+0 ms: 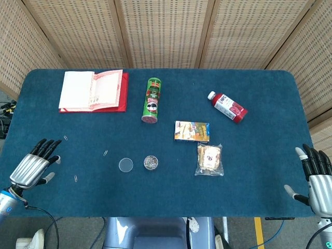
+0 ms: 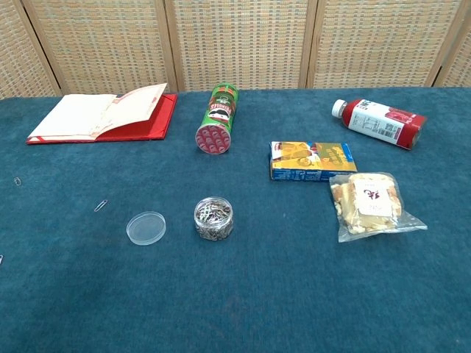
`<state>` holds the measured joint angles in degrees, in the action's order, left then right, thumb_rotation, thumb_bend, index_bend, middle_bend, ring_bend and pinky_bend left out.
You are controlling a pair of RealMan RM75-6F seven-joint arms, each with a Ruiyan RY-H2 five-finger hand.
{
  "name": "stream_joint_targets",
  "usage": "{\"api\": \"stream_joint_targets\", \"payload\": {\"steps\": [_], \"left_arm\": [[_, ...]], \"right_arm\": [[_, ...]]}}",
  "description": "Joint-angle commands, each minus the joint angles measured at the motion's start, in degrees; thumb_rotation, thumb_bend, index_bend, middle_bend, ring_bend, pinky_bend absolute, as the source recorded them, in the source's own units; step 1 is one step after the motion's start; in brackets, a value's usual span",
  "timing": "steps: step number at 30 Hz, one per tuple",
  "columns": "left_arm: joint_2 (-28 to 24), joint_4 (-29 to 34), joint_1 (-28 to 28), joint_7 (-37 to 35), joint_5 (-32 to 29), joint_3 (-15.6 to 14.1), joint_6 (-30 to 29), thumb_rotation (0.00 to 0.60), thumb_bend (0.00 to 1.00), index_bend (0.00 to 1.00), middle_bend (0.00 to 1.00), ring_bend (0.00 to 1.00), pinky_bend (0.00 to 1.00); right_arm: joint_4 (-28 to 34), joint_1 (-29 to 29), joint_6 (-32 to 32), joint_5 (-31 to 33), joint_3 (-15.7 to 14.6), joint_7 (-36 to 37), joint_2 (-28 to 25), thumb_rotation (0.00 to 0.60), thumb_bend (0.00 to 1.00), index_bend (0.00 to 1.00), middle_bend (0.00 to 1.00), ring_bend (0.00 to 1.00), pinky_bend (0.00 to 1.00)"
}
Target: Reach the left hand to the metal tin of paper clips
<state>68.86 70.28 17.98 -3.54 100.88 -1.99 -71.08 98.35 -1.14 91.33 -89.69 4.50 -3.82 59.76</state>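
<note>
Tin (image 2: 213, 218) of paper clips, lid (image 2: 146, 227) beside

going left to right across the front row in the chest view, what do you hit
loose paper clip → clear lid → tin of paper clips → bag of snacks

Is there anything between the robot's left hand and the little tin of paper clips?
Only small things. The clear lid lies flat just left of the tin of paper clips, and a loose paper clip lies nearer the left hand. Nothing tall blocks the way.
</note>
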Motion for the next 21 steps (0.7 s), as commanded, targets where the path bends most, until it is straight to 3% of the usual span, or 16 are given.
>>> {"api": "stream_joint_targets", "payload": {"steps": [1,11,21], "left_arm": [[5.67,-8.56,3.94,-3.57,5.35,-2.82,1.36,0.600,0.31,0.43,0.00,0.00,0.00],[12.15,-14.91,4.88,-2.38,6.16,-5.37,2.73,0.600,0.32,0.43,0.00,0.00,0.00],[13.27,-16.33,4.15,-2.45,5.12,-6.66,1.31,0.600,0.32,0.43,0.00,0.00,0.00]], "right_arm": [[-0.14,-0.35,-0.70,0.89,0.32,-0.97,0.51,0.600,0.00,0.00,0.00,0.00,0.00],[-0.19,-0.37,-0.68,1.60,0.66,-0.78,0.47,0.600,0.00,0.00,0.00,0.00,0.00],[-0.09,-0.07,-0.01,0.80,0.42,0.38,0.04,0.600,0.00,0.00,0.00,0.00,0.00]]}}
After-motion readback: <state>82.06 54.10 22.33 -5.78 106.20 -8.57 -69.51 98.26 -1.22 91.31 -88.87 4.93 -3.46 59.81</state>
